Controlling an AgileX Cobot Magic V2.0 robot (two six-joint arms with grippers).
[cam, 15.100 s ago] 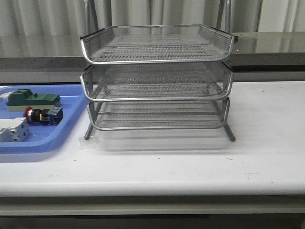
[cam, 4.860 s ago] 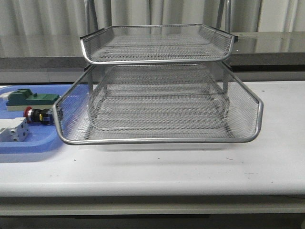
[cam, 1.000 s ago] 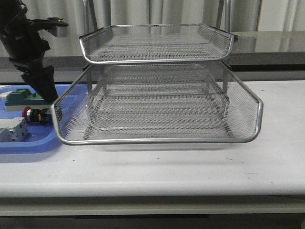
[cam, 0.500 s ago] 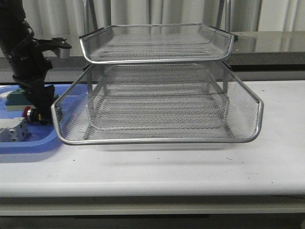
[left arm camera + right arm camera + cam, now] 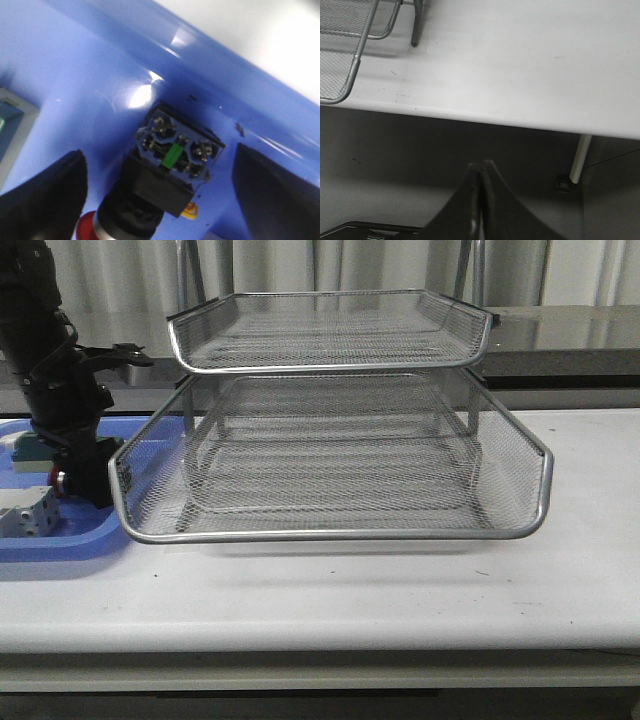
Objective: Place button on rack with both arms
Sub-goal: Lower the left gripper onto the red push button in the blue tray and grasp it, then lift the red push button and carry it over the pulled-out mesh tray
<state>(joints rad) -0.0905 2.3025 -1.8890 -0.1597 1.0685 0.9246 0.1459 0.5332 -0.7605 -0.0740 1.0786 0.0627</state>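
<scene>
We find the left gripper point(image 5: 157, 192) lowered into the blue tray point(image 5: 60, 535) at the left edge of the front view, its fingers point(image 5: 42, 195) spread wide on either side of the button point(image 5: 167, 167), not yet touching it. The button lies on the tray floor, red head only just visible. The rack point(image 5: 330, 455) stands mid-frame, its middle tray pulled forward. The right gripper point(image 5: 481, 192) hangs beyond the table point(image 5: 520, 65) edge, fingers pressed together, holding nothing.
</scene>
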